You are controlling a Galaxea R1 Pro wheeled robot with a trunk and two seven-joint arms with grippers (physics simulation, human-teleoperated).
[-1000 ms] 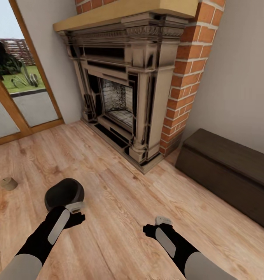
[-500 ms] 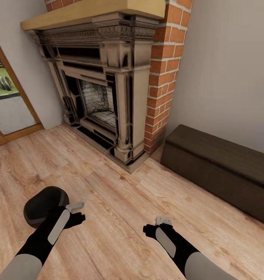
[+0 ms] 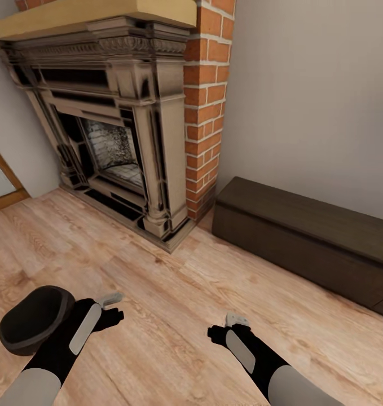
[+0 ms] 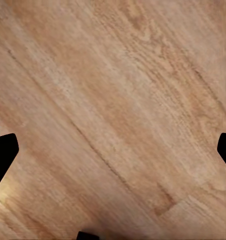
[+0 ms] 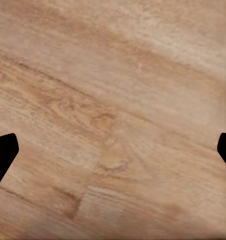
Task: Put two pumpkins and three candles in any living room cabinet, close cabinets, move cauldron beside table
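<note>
Beside the left gripper (image 3: 113,306), on its outer side, sits the cauldron (image 3: 32,322) on the wooden floor (image 3: 174,316); across the last second the whole view has swung rightward, so the camera turned rather than the pot, and the candle seen beyond the cauldron has slid out of frame. That brings the closed cabinet (image 3: 304,242) more fully ahead, likely the next target. Both wrist views show fingers spread wide and empty, as is the right gripper (image 3: 228,327). Beyond the cauldron stands the fireplace (image 3: 118,124); nothing blocks the floor between.
</note>
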